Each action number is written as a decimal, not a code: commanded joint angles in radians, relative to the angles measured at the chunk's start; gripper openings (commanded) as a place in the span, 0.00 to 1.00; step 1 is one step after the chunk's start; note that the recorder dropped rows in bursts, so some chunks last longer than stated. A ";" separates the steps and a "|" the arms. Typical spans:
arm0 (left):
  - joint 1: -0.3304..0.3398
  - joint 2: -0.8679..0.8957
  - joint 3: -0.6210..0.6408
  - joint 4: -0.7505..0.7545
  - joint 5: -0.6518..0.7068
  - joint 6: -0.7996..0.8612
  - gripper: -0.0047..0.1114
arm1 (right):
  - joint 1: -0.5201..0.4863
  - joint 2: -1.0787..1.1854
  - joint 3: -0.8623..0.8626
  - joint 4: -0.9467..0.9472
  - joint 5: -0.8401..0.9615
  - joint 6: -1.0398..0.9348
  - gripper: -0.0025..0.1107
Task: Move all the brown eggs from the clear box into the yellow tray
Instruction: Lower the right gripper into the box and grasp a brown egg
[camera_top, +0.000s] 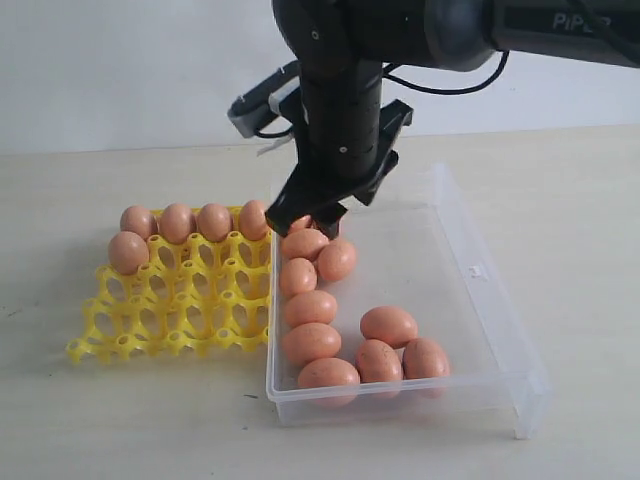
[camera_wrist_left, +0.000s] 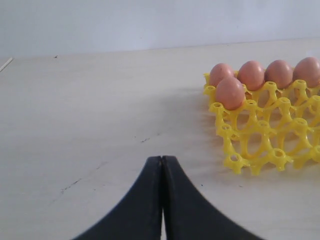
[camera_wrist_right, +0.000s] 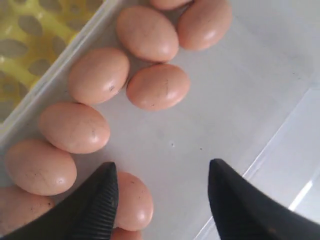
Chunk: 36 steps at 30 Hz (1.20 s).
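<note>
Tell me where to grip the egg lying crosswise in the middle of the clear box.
Take that egg across its narrow middle, from above. It lies on its side, long axis across the box; the floor beyond it is bare, but two eggs crowd its near side, leaving that finger little room.

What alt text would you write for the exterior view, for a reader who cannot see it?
A black right gripper, jaws open, hangs over the far end of a clear box that holds about ten brown eggs. Beside the box, a yellow tray holds five more, four in its far row.
</note>
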 joint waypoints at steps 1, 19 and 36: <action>-0.005 -0.002 -0.004 -0.004 -0.009 0.000 0.04 | -0.030 0.044 0.000 0.070 0.027 -0.143 0.48; -0.005 -0.002 -0.004 -0.004 -0.009 0.000 0.04 | -0.033 0.121 0.117 0.095 0.027 -0.189 0.49; -0.005 -0.002 -0.004 -0.004 -0.009 0.000 0.04 | -0.044 0.075 0.278 0.015 -0.066 -0.233 0.16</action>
